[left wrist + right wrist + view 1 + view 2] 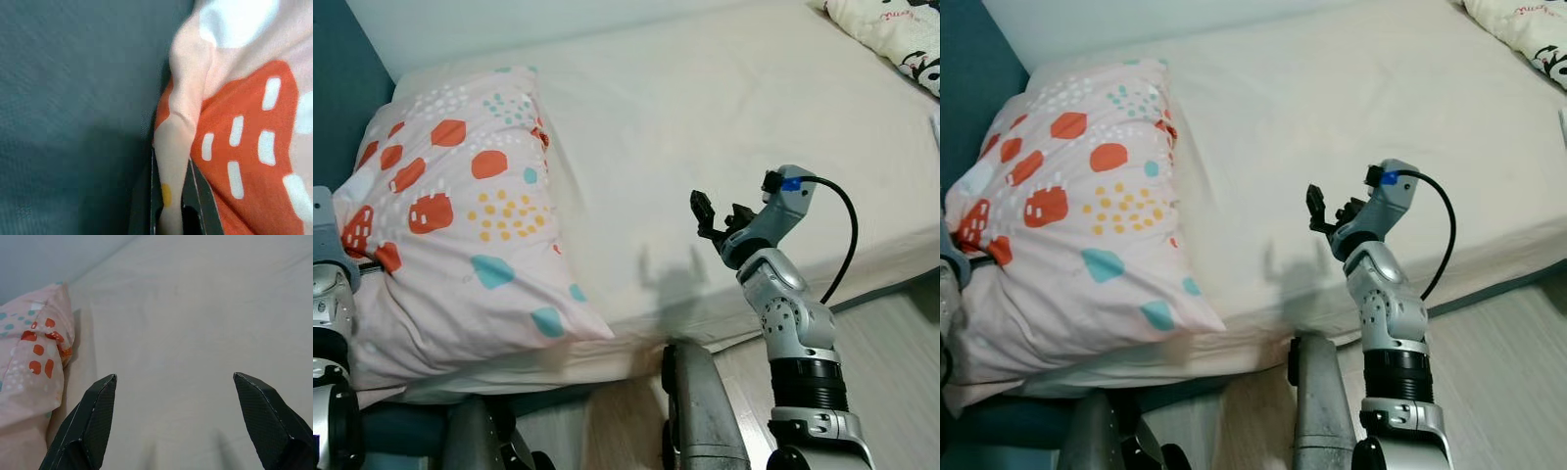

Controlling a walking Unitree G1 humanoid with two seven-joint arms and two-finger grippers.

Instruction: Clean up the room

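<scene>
Pinched cloth sat between the left gripper (171, 215) fingers: a fold at the pillow's (460, 225) edge beside the dark blue wall (73, 98). Pillow lay at the bed's (724, 108) head end, its near side overhanging the mattress edge. Right gripper (722, 211) hovered spread wide and empty over the sheet. Risk: so thin a pinch could slip, or a pull might drag the pillow off toward the floor.

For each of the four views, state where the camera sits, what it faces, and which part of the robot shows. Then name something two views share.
Left eye: head, facing down at the bed; right gripper raised.
Right eye: same scene.
Left wrist: along the left gripper, pinching pillow fabric.
Right wrist: between open fingers, over the sheet.
Shared: the pillow.
</scene>
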